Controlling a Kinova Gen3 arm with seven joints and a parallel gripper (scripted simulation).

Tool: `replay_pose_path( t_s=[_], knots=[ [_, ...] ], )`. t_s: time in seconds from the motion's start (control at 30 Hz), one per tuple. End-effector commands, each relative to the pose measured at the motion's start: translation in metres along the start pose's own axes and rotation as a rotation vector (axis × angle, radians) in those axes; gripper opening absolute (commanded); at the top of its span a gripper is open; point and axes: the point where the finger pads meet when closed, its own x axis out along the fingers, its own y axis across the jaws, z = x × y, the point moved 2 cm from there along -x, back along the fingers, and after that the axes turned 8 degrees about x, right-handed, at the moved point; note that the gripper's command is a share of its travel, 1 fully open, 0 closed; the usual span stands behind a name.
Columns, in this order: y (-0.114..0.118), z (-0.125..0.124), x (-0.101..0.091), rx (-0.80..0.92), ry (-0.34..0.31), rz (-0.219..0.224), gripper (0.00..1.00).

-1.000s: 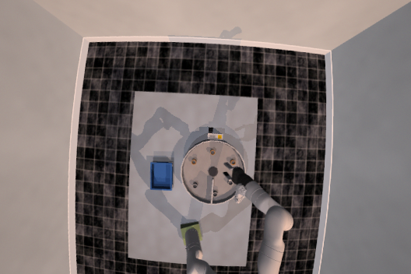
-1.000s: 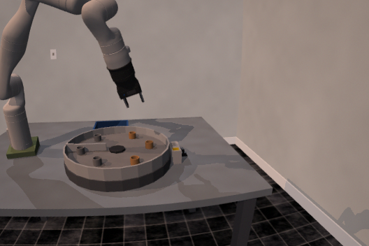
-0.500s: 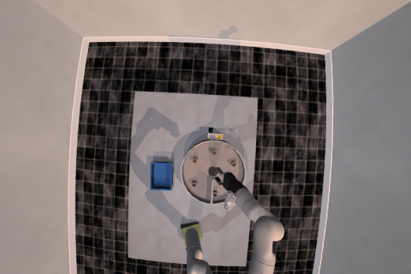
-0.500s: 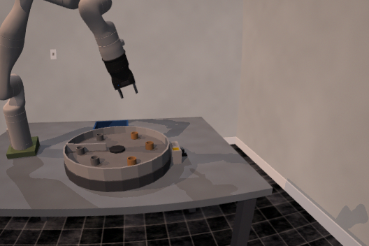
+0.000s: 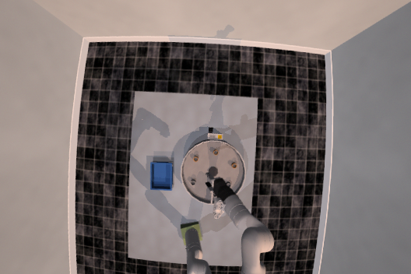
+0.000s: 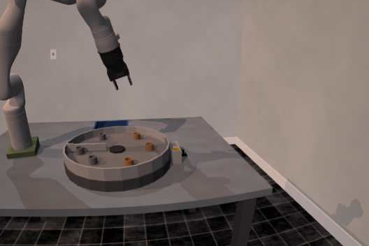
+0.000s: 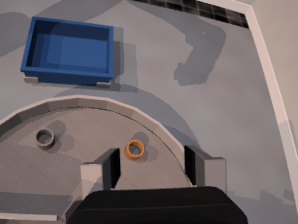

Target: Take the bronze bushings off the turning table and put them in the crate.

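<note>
Bronze bushings, long axes vertical, bores facing up, on the turning table, inward of the tabletop's edges; gripper above, fingers wide apart, holding and touching nothing

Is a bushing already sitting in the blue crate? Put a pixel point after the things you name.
No, the wrist view shows only the bare inner floor and walls of the blue crate (image 5: 161,189) (image 6: 111,122) (image 7: 67,78).
</note>
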Motion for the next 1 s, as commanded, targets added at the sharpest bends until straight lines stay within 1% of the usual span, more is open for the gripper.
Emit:
replay_pose_path(
  t_s=[0.0, 0.13, 0.3, 0.7, 0.87, 0.97],
  knots=[
    [0.001, -0.001, -0.003, -0.003, -0.001, 0.007, 1.00],
    [0.001, -0.001, -0.003, -0.003, -0.001, 0.007, 1.00],
    [-0.019, -0.054, -0.013, -0.003, -0.001, 0.006, 1.00],
    [-0.019, -0.054, -0.013, -0.003, -0.001, 0.006, 1.00],
    [-0.039, -0.106, -0.023, -0.003, -0.001, 0.005, 1.00],
    [-0.039, -0.106, -0.023, -0.003, -0.001, 0.005, 1.00]
  ],
)
